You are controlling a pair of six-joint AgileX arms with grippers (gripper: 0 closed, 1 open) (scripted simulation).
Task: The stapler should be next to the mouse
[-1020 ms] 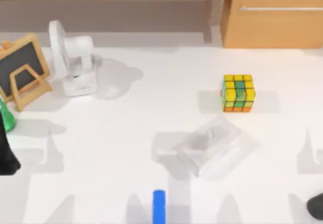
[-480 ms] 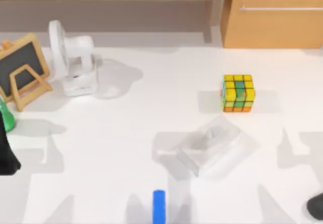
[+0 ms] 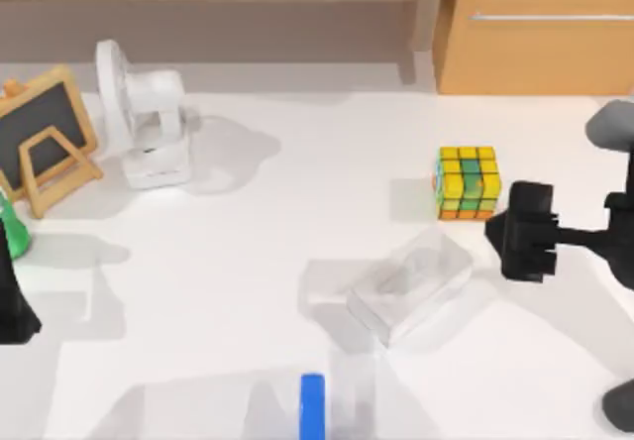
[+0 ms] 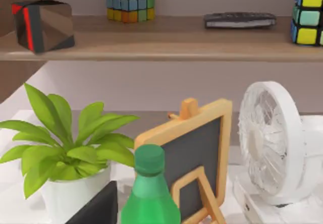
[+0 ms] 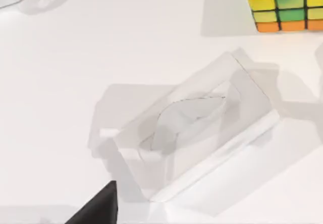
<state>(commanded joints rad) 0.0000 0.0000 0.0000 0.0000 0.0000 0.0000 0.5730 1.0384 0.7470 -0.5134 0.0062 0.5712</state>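
Observation:
The blue stapler [image 3: 312, 406] lies at the table's front edge, a little left of the middle. The dark grey mouse [image 3: 621, 406] sits at the front right corner, far from the stapler. My right gripper [image 3: 515, 232] hovers over the right part of the table, just right of the pale translucent box [image 3: 411, 286] and below the colourful cube [image 3: 468, 182], holding nothing. It is well away from both stapler and mouse. My left arm [image 3: 12, 301] stays parked at the left edge.
A white fan [image 3: 144, 113], a small chalkboard easel [image 3: 45, 138] and a green bottle [image 3: 12, 230] stand at the back left. The translucent box [image 5: 192, 128] and cube [image 5: 285, 4] lie under the right wrist camera. A shelf and wooden cabinet [image 3: 535, 29] line the back.
My right arm has swung into the top view from the right and now hangs beside the translucent box. Stapler, mouse, cube and left arm have not moved.

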